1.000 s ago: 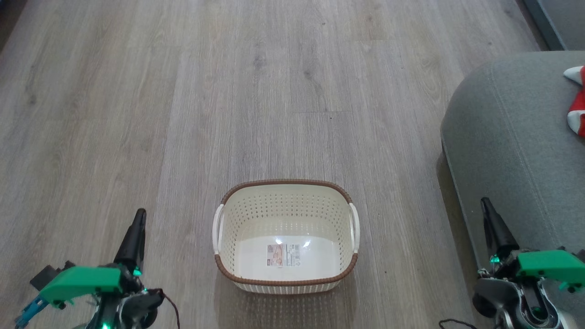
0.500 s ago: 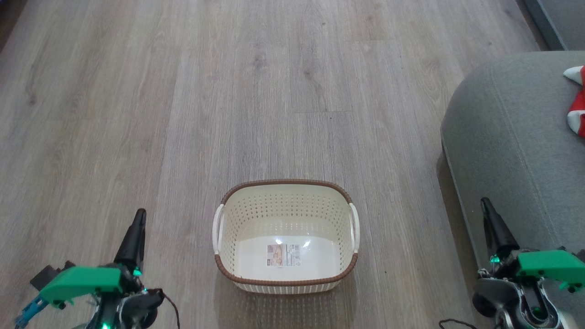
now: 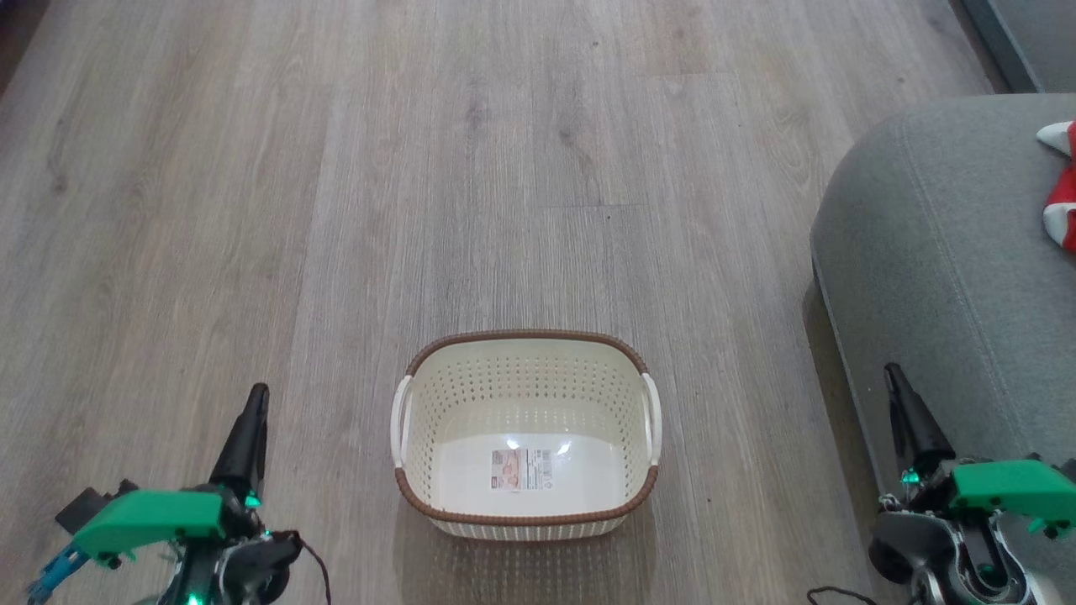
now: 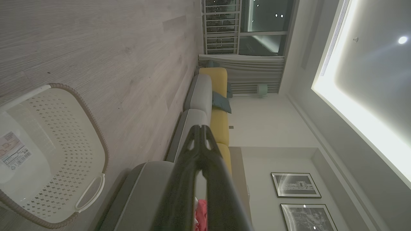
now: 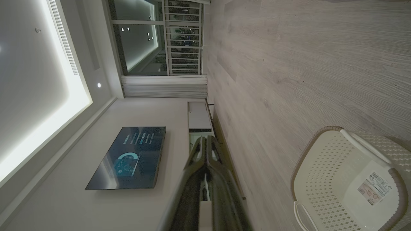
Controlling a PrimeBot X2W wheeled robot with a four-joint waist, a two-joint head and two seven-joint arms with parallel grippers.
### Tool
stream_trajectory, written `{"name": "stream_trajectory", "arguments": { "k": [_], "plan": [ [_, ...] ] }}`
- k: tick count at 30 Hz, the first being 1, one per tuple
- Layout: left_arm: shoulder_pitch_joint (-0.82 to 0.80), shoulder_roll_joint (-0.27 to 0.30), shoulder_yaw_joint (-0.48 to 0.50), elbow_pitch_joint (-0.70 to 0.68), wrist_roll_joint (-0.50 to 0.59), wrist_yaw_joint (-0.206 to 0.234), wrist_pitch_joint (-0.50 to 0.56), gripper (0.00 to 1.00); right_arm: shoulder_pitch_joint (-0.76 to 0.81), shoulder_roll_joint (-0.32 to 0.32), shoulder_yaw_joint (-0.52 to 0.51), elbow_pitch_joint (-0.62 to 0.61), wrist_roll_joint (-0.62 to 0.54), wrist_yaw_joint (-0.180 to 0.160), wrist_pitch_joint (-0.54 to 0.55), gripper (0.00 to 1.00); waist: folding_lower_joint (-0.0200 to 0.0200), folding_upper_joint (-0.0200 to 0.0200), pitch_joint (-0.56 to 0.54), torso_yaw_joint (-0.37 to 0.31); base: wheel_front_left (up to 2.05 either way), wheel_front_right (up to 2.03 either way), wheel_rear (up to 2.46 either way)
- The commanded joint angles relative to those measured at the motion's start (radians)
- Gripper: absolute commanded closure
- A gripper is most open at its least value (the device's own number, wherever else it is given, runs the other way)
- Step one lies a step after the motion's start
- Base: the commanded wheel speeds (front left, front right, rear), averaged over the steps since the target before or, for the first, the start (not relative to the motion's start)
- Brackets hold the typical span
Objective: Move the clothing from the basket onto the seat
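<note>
Clothing of bright red fabric with white trim [image 3: 1062, 197] lies on the large grey upholstered seat [image 3: 941, 252], at two o'clock from the cream perforated plastic basket [image 3: 525, 382]. The basket stands empty on the pale wood floor [image 3: 420, 168]. Nothing has shifted over the last second, so the task looks finished. Left pincer [image 3: 257, 397] at nine o'clock and right pincer [image 3: 891, 375] at three o'clock are pressed together, holding nothing. The seat's rounded edge is just beside the right one.

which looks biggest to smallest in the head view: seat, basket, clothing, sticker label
1. seat
2. basket
3. clothing and sticker label look about alike; the clothing runs off the picture's edge, so unranked
</note>
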Motion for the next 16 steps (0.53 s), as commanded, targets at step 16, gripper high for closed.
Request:
{"name": "stream_trajectory", "arguments": {
  "k": [16],
  "plan": [
    [-0.050, 0.014, 0.034, -0.034, -0.007, -0.009, 0.007, 1.00, -0.056, -0.003, 0.018, -0.039, 0.006, 0.000, 0.004, 1.00, 0.0000, 0.0000, 0.000, 0.000, 0.00, 0.00, 0.00]
  ]
}}
